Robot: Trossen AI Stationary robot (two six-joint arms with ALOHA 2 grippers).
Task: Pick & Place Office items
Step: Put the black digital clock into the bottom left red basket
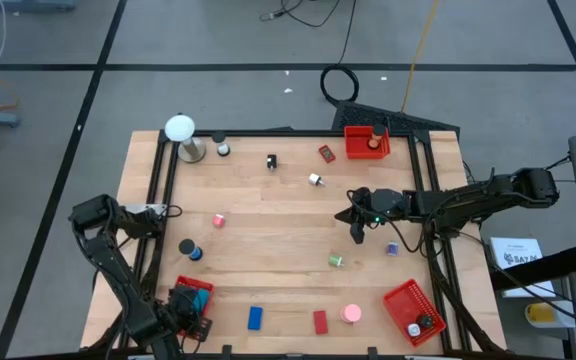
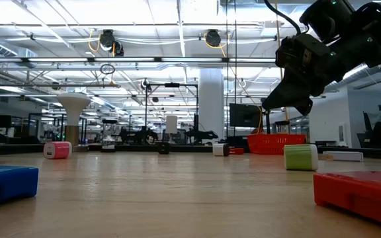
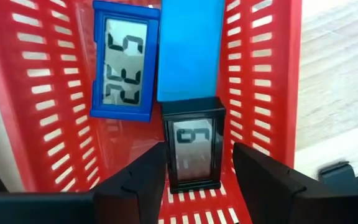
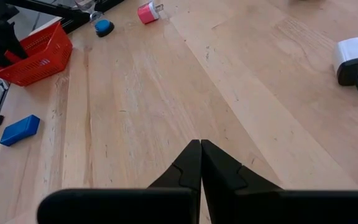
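Note:
My left gripper [image 3: 197, 177] hangs open over the red mesh basket [image 1: 197, 288] at the table's near left corner. In that basket [image 3: 33, 99] lie a blue display piece [image 3: 124, 62], a blue block [image 3: 188, 50] and a black display piece [image 3: 194, 149]. The fingers stand on either side of the black piece, apart from it. My right gripper [image 4: 201, 152] is shut and empty, raised over bare wood right of the table's middle [image 1: 358, 228]. Loose office items lie flat on the table: a white plug [image 1: 315, 180], a green plug [image 1: 336, 260] and a pink piece [image 1: 218, 220].
A white ball on a stand [image 1: 180, 130] is at the far left. Red baskets sit at the far right [image 1: 366, 142] and near right [image 1: 413, 312]. A blue block [image 1: 255, 317], a red block [image 1: 320, 321] and a pink round piece [image 1: 351, 313] lie near the front edge.

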